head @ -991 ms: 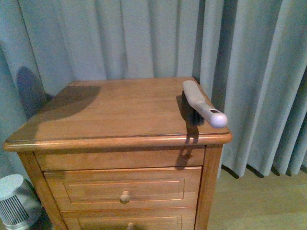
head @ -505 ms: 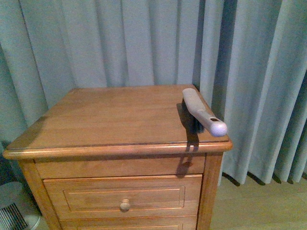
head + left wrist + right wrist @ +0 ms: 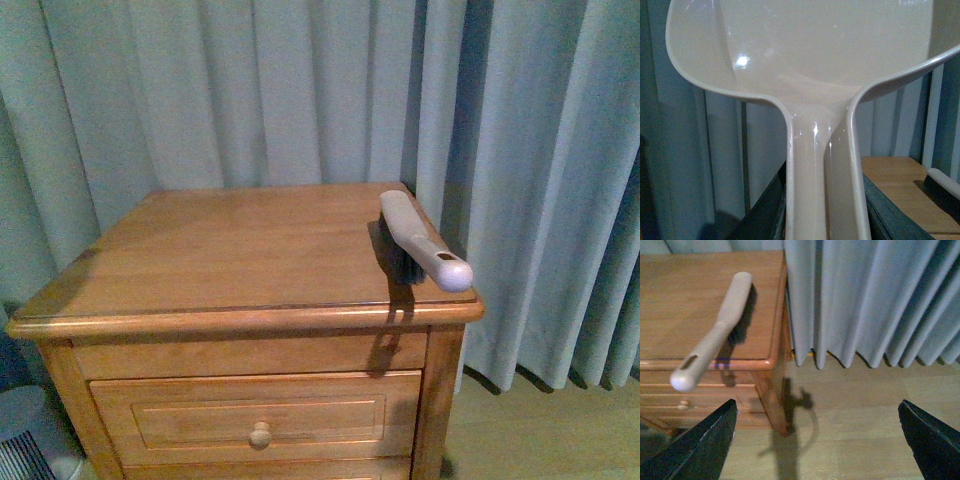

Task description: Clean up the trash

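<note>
While the left gripper (image 3: 825, 222) is clamped on the dustpan (image 3: 815, 60) handle, with the pan up in front of the curtain (image 3: 300, 90), I read the right gripper (image 3: 815, 440) as spread wide and holding nothing. It hangs above the floor (image 3: 855, 405) beside the nightstand (image 3: 230, 250). Brush (image 3: 420, 240) lies along the top's right edge, bristles down, handle tip overhanging the front corner. Trash: I can't tell where it is from any view.
</note>
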Robot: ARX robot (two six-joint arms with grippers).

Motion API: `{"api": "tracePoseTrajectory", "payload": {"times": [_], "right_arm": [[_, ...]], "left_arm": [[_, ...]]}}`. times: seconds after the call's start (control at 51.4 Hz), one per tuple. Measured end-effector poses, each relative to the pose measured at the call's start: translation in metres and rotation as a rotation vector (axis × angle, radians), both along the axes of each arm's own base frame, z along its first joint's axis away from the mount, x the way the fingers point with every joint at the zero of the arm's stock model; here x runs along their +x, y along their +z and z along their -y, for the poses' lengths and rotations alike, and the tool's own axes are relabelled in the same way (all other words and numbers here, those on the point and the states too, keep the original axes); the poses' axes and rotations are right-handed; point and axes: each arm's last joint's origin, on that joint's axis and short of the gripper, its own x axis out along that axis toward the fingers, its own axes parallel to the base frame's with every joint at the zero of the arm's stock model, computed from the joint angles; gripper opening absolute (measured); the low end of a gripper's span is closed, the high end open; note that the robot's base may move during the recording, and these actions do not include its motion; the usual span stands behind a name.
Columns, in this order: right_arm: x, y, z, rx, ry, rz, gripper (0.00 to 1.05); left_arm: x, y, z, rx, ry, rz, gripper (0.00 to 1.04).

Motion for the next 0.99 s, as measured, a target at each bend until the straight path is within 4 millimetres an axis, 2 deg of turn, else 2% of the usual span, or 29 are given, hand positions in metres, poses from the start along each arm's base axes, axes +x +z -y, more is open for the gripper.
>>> {"api": "tracePoseTrajectory", "payload": {"times": [0.194, 0.35, 0.467, 0.622, 0.758, 0.991], "right_arm": [[0.058, 0.034, -0.055, 0.027, 0.072, -0.14, 0.97], [0.093, 0.043, -0.092, 0.043, 0.047, -0.256, 0.97], [0.126, 0.031, -0.119, 0.047, -0.001, -0.388, 0.97], [0.152, 0.01, -0.14, 0.052, -0.049, -0.49, 0.97], [0.162, -0.005, -0.151, 0.063, -0.071, -0.534, 0.97], [0.171, -0.023, -0.155, 0.093, -0.091, -0.564, 0.98]], "left_arm": [[0.0, 0.0, 0.0, 0.0, 0.0, 0.0, 0.26], [0.0, 0.0, 0.0, 0.0, 0.0, 0.0, 0.26], [0.0, 0.0, 0.0, 0.0, 0.0, 0.0, 0.26], [0.0, 0.0, 0.0, 0.0, 0.0, 0.0, 0.26], [0.0, 0.0, 0.0, 0.0, 0.0, 0.0, 0.26], [0.0, 0.0, 0.0, 0.0, 0.0, 0.0, 0.26]]}}
